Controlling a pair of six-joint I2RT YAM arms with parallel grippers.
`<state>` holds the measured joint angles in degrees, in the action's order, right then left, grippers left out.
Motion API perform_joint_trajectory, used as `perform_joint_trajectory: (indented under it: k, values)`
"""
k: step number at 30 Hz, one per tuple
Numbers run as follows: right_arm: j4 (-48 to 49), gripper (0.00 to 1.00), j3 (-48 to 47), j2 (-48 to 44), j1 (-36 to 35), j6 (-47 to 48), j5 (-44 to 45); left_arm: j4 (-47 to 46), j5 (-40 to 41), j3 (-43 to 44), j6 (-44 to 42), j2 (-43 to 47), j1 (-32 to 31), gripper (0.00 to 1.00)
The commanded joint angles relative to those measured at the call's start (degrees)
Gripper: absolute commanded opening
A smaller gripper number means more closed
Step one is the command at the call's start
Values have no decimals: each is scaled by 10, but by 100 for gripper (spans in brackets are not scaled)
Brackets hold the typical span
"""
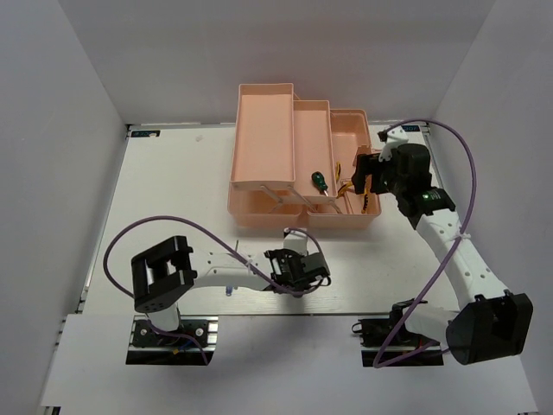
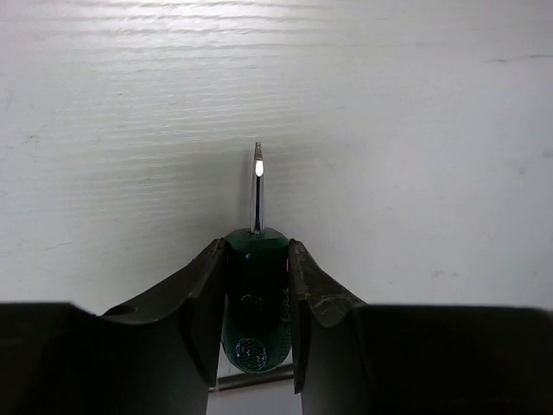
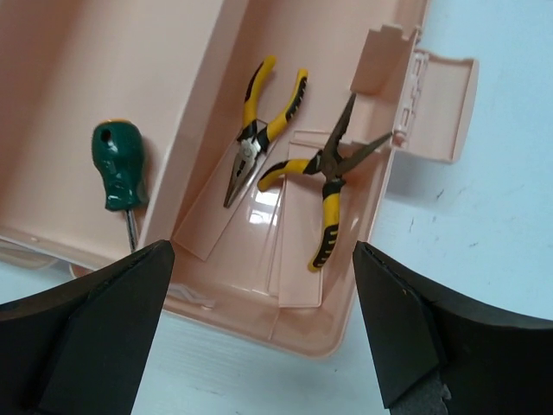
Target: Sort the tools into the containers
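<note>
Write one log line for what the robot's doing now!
left tool: shut on held screwdriver, over table | right tool: open, over box | in box: open pliers, other pliers, second screwdriver

I worked over a white table (image 1: 173, 181). In my left wrist view its board showed faint grain lines running across and a few small scuffs; in my right wrist view it looked pale and bluish. Plain white walls closed it in: a left wall (image 1: 52, 130), a back wall (image 1: 276, 43) and a right wall (image 1: 510, 95). A thin metal rail (image 1: 95, 251) ran along the table's left edge.
</note>
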<state>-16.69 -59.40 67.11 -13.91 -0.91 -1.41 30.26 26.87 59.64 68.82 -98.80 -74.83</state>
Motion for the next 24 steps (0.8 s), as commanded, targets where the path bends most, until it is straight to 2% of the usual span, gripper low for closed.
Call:
perform_joint_trajectory:
  k: [1, 6, 9, 10, 13, 20, 24]
  values:
    - [7, 90, 9, -25, 20, -24, -24, 13, 30, 61, -74, 38, -15, 2]
    - [-4, 90, 35, -37, 47, -23, -44, -20, 33, 134, -191, 67, -21, 1]
    - [-10, 49, 58, -50, 67, -29, -47, -20, 40, 185, -231, 72, -12, 1]
    - [-5, 23, 64, -62, 79, -31, -50, -20, 55, 198, -254, 72, -12, 1]
    - [-7, 2, 89, -77, 98, -32, -62, -31, 106, 238, -306, 66, 6, 1]
    - [-13, 0, 126, -101, 121, -26, -97, -68, 129, 359, -387, -6, 85, 1]
    - [-17, 0, 148, -111, 121, 6, -166, -82, 115, 432, -426, -70, 140, 1]
